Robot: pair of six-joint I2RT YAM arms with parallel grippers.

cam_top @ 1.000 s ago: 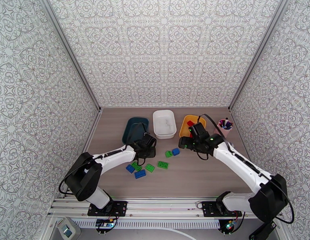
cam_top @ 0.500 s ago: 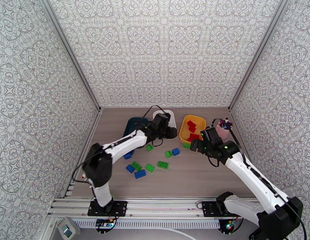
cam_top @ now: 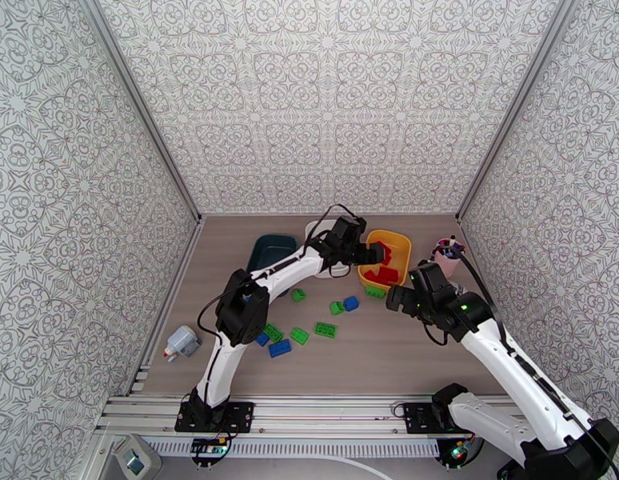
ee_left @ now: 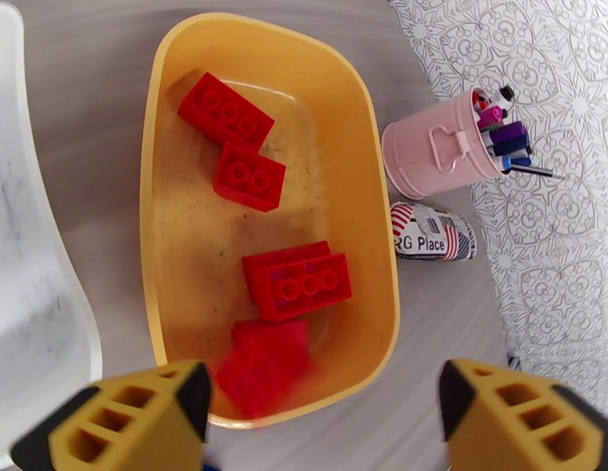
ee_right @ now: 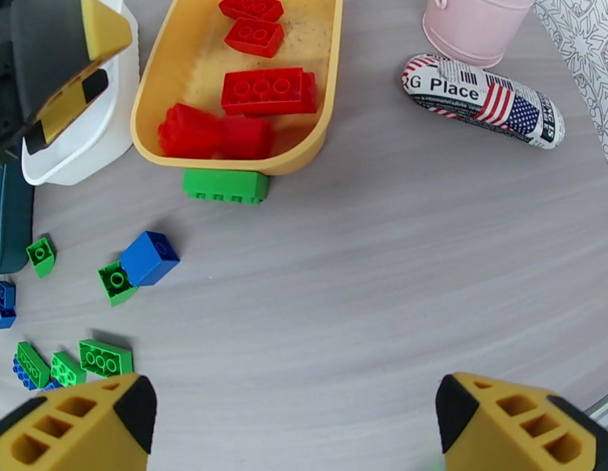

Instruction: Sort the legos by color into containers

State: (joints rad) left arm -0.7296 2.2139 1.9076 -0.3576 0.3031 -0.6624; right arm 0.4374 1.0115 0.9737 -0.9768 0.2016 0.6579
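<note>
Over the last second the left gripper (ee_left: 320, 402) has travelled from the loose legos (cam_top: 297, 334) in front of the teal tub (cam_top: 269, 248), across the white tub (ee_left: 29, 268), to a position above the yellow tub (ee_left: 151, 190). Its jaws, previously narrow, now stand wide and hold nothing. A blurred red brick (ee_left: 261, 366) lies at the near end of the yellow tub among the other red bricks, which suggests a release just completed. The right gripper (ee_right: 292, 418) has drawn back from that tub and hangs over bare table, jaws wide and empty. A green brick (ee_right: 225, 186) touching the yellow tub's near wall, plus blue and green pieces, remain unsorted.
</note>
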